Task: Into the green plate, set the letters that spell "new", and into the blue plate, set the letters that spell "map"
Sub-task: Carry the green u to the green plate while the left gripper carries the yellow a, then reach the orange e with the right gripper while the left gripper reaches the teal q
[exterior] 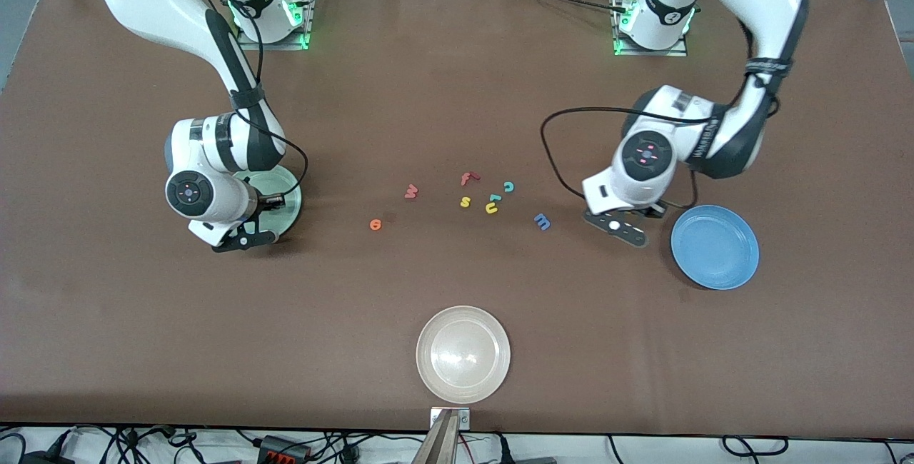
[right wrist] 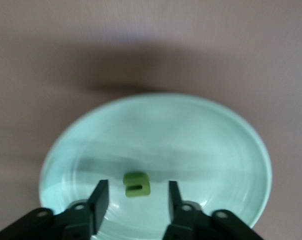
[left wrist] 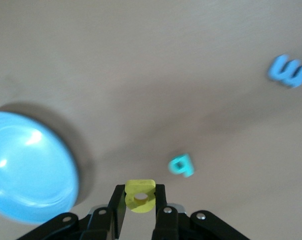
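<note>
Hovering spread over the green plate [right wrist: 156, 145], right tool [right wrist: 137, 200]; left tool [left wrist: 140, 207] pinches yellow "a" [left wrist: 140, 196].

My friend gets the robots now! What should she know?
Left pincer: shut on the yellow a, in the air beside the blue plate.
Right pincer: open over the green plate; the green n lies in it.
Done: n.
Left: orange e, red w, blue m, teal p, all on the table; the a needs dropping.
</note>
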`<state>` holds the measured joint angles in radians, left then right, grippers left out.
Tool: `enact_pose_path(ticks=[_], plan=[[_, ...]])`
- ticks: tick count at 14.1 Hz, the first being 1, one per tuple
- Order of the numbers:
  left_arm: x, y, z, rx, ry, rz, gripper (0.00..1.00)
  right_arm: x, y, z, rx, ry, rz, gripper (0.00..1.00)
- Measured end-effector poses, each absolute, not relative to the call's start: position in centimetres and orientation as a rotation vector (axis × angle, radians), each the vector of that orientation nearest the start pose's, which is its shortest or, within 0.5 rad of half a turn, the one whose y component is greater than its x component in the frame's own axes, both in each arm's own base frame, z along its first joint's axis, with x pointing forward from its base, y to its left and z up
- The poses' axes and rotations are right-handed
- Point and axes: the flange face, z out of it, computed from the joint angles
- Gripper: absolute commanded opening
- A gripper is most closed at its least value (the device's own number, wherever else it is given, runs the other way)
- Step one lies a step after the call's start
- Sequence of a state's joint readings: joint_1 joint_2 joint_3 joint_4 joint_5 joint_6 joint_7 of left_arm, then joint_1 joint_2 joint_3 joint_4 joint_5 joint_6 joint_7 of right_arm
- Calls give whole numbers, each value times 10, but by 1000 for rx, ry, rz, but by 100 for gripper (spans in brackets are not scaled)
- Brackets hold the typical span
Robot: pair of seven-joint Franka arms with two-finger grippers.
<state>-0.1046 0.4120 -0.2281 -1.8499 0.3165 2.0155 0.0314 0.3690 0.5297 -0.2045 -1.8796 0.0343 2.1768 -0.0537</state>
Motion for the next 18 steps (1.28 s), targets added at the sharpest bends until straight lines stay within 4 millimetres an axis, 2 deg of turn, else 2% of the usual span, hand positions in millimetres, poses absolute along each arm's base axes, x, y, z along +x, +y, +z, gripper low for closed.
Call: enact_pose_path(ticks=[2,3,5,7,8,9,10,12,14,16,18], plan=[[600,-125,289,-2823,804,329,12,622,130,244,-3190,-388,231,100],[605,-99,286,-2828,828,345,13,629,149,257,-3183,-431,175,100],[614,-59,270,-2848,871,337,13,633,202,278,-3161,-548,86,100],[622,-24,243,-2868,935,300,13,630,250,280,-3144,-647,42,100],[625,-4,228,-2876,978,277,22,629,270,274,-3137,-690,23,100],[627,14,215,-2882,1014,255,52,630,284,265,-3129,-726,-13,100],[628,28,204,-2887,1035,243,100,630,297,255,-3112,-766,-52,100],[627,36,195,-2892,1051,239,100,624,319,233,-3064,-887,-68,100],[629,29,198,-2890,1064,230,100,615,333,217,-2979,-1124,-29,100],[630,20,202,-2902,1063,249,100,607,345,211,-2871,-1373,-3,100],[627,7,214,-2976,978,295,100,602,350,209,-2754,-1594,31,100]])
